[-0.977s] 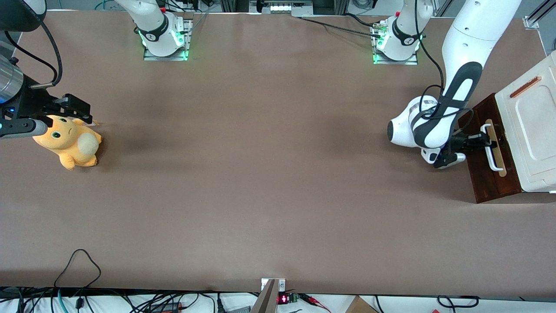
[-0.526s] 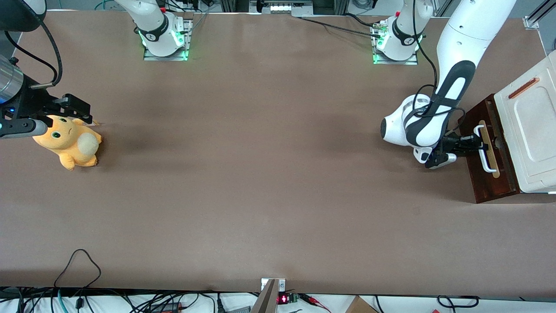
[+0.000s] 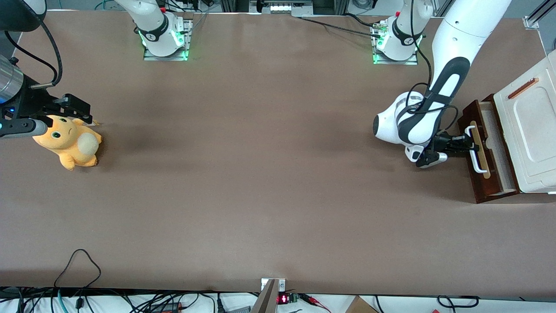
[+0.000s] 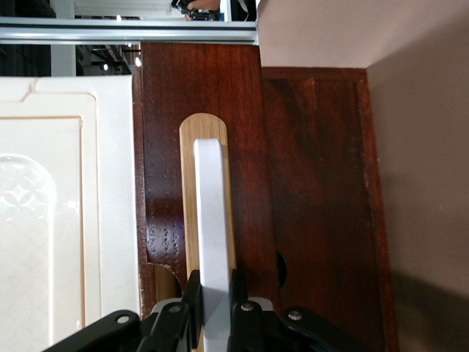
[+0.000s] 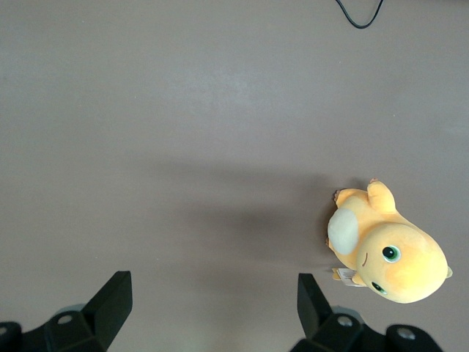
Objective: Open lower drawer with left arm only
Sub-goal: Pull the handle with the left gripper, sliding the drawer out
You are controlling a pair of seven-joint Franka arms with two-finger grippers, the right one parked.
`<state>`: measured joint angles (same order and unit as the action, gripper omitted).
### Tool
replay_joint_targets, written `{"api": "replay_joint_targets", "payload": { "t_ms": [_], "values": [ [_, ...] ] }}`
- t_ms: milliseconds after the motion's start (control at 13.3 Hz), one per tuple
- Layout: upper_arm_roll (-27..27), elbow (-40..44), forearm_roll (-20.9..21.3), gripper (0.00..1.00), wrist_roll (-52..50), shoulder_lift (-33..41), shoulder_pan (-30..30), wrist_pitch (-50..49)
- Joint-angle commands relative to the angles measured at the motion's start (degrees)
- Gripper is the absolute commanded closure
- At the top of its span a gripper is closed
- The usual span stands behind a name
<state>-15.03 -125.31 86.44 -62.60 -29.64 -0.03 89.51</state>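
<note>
The lower drawer is dark reddish-brown wood and stands pulled partly out from under the white cabinet top, showing its pale inside. Its white bar handle lies over a pale wood strip. The left arm's gripper is shut on that handle, with one black finger pressed on each side of the bar. The white wrist sits in front of the drawer.
The drawer cabinet stands at the working arm's end of the brown table. An orange plush toy lies toward the parked arm's end. Cables hang at the table's edge nearest the front camera.
The gripper has drawn back from the cabinet with the handle in it, and the lower drawer has slid out, exposing its pale inside.
</note>
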Motion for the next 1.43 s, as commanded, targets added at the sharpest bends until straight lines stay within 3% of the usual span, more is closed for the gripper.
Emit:
{"api": "replay_joint_targets", "payload": {
  "t_ms": [0, 977, 1053, 1128, 1203, 1278, 1353],
  "values": [
    [-4.3, 3.7, 0.6, 1.00, 7.0, -0.3, -2.1, 2.6],
    [-6.3, 3.7, -1.9, 1.00, 7.4, 0.5, -2.3, 2.5],
    [-6.3, 3.6, -1.9, 0.96, 7.4, 0.5, -2.2, 2.5],
    [-6.3, 3.5, -1.9, 0.74, 7.4, 0.4, -2.2, 2.2],
    [-6.2, 3.5, -2.0, 0.15, 7.4, 0.5, -1.9, 2.2],
    [-6.1, 3.4, -2.0, 0.00, 7.5, 1.2, -1.4, 2.3],
    [-6.1, 3.5, -3.4, 0.00, 7.5, 1.3, -1.4, 2.3]
  ]
}}
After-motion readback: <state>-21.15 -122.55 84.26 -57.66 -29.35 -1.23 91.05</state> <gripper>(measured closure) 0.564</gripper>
